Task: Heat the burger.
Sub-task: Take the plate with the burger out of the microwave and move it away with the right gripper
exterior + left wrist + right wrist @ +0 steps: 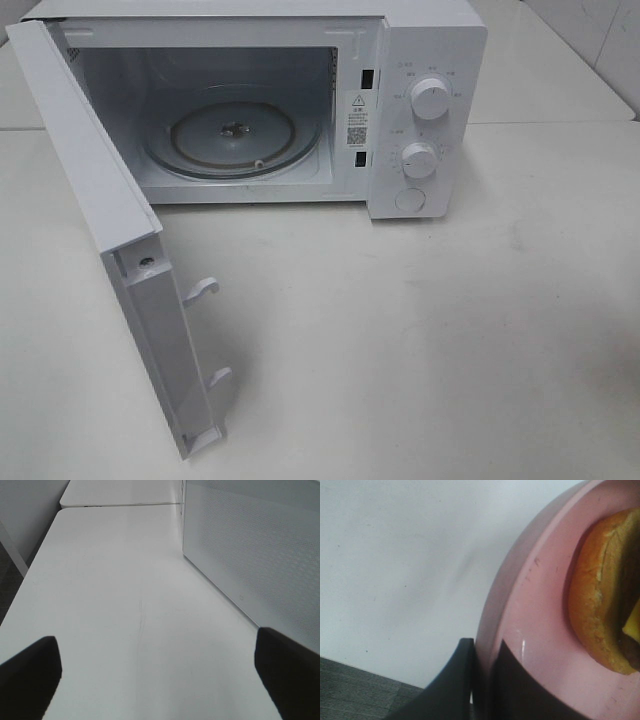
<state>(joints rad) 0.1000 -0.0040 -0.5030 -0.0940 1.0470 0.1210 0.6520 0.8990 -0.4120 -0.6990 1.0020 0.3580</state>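
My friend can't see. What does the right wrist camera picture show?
The right gripper pinches the rim of a pink plate, one black finger on each side of it. A burger sits on the plate, bun and a bit of yellow showing, above a white table.

burger point(600, 605) | golden-brown bun, yellow layer | lying on pink plate point(540, 630)

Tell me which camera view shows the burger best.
The right wrist view: the burger lies on the pink plate, whose rim the right gripper pinches. The high view and left wrist view show no burger.
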